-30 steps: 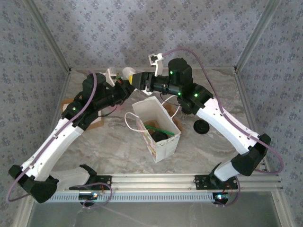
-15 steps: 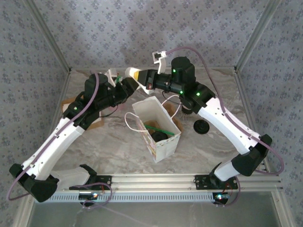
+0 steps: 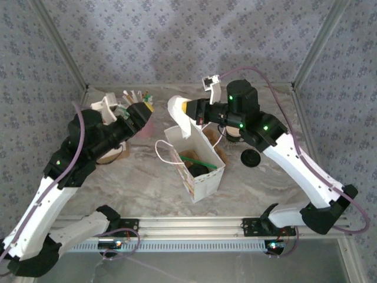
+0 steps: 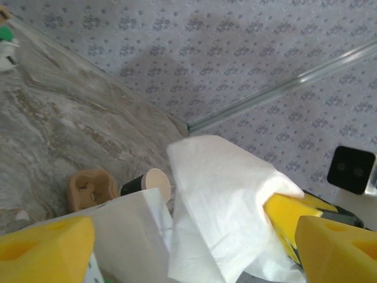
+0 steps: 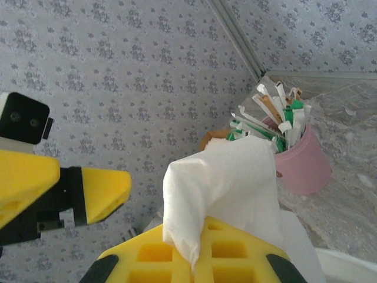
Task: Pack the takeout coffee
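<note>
A white napkin [image 3: 177,116] hangs from my right gripper [image 3: 188,108], which is shut on it above the back edge of the white paper bag [image 3: 207,178]. In the right wrist view the napkin [image 5: 227,177] drapes out over the yellow pads of that gripper [image 5: 194,259]. My left gripper [image 3: 140,111] stands open to the left of the napkin, apart from it; in its own view the left gripper [image 4: 188,259] faces the napkin [image 4: 224,212]. A round black top [image 3: 198,171] and a green straw [image 3: 191,158] show inside the bag; the takeout coffee's tan wall is hidden.
A pink cup of straws [image 5: 300,159] stands at the back left, behind my left gripper. A loose black lid [image 3: 250,157] lies right of the bag. A dark-walled cup [image 4: 144,183] and a brown moulded piece [image 4: 91,188] sit behind the bag. A cardboard tray [image 3: 115,154] is at the left.
My left gripper has opened, let go of the napkin and drawn back to the left. My right gripper has shut on the napkin and carried it right, over the bag's back edge.
</note>
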`<state>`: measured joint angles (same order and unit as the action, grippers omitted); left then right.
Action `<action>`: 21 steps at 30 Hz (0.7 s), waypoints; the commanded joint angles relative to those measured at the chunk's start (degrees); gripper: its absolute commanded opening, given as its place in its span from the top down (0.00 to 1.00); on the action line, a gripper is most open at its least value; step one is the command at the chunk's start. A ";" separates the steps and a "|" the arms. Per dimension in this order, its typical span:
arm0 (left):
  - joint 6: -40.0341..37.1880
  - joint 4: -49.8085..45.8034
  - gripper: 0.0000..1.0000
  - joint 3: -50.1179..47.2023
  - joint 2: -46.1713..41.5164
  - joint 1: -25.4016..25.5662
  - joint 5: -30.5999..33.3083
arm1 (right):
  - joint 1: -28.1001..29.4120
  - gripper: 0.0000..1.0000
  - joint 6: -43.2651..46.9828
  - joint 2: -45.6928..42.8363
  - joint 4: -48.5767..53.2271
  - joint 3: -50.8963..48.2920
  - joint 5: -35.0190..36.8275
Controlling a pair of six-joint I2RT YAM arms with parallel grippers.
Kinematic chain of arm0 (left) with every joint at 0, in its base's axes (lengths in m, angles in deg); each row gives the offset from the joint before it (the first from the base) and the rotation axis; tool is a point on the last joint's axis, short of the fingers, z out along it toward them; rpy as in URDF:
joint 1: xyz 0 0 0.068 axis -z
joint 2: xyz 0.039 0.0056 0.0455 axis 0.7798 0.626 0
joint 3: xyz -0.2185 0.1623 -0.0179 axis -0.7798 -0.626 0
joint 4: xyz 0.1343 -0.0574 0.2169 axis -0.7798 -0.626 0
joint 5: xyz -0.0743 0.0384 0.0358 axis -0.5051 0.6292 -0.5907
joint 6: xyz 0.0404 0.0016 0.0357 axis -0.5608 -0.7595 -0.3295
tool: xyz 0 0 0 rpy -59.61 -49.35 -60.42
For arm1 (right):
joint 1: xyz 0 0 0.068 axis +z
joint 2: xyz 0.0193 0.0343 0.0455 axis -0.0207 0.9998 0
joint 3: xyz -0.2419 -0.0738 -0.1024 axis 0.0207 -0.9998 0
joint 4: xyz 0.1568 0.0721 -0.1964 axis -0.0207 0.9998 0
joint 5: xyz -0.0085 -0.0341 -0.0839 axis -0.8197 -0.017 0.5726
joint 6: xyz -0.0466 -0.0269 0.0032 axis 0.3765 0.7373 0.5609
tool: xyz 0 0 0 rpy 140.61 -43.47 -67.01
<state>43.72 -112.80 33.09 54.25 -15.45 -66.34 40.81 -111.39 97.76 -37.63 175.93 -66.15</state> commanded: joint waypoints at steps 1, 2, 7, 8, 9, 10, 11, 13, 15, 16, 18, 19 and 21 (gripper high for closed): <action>-2.44 -3.50 0.05 -1.34 -1.40 0.46 3.47 | 1.06 1.00 2.51 -1.54 5.97 -1.80 0.10; -2.70 -3.73 0.02 -1.55 -1.56 0.45 3.52 | 1.44 1.00 2.65 -1.71 6.88 -1.99 0.51; -3.41 -4.90 0.01 -2.33 -0.83 0.51 2.31 | 3.55 1.00 4.09 -1.86 10.82 -3.63 3.46; -3.44 -5.08 0.01 -2.60 -0.66 0.51 2.08 | 3.90 1.00 4.27 -1.63 11.63 -3.74 3.70; -3.52 -5.14 0.00 -2.80 -0.51 0.50 1.91 | 4.26 1.00 4.49 -1.34 11.75 -3.74 4.16; -3.48 -5.23 0.01 -3.13 -0.40 0.46 1.70 | 4.72 1.00 4.67 -1.12 13.61 -3.74 4.89; -3.61 -5.24 0.01 -3.40 -0.29 0.51 1.51 | 5.14 1.00 4.96 -0.71 14.27 -3.65 5.67; -3.70 -5.33 0.01 -3.85 -0.10 0.49 1.20 | 5.59 1.00 5.15 0.20 15.24 -3.65 7.06; -3.70 -5.14 0.01 -4.49 0.16 0.48 0.74 | 5.97 1.00 5.16 1.21 15.48 -3.49 8.10; -3.61 -5.07 0.00 -4.77 0.32 0.47 0.55 | 6.09 1.00 5.16 1.83 15.32 -3.41 8.23; -3.61 -4.93 0.01 -5.21 0.60 0.46 0.32 | 6.57 1.00 5.01 3.06 14.64 -3.47 8.26; -3.61 -4.91 0.01 -5.38 0.69 0.50 0.21 | 6.83 1.00 4.91 3.62 14.04 -3.48 8.51; -3.56 -4.84 0.00 -5.78 0.63 0.43 0.16 | 7.36 1.00 4.77 4.77 13.26 -3.48 9.38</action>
<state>41.20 -117.91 27.80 55.06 -15.43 -65.23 47.35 -107.39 101.45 -24.19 172.39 -58.89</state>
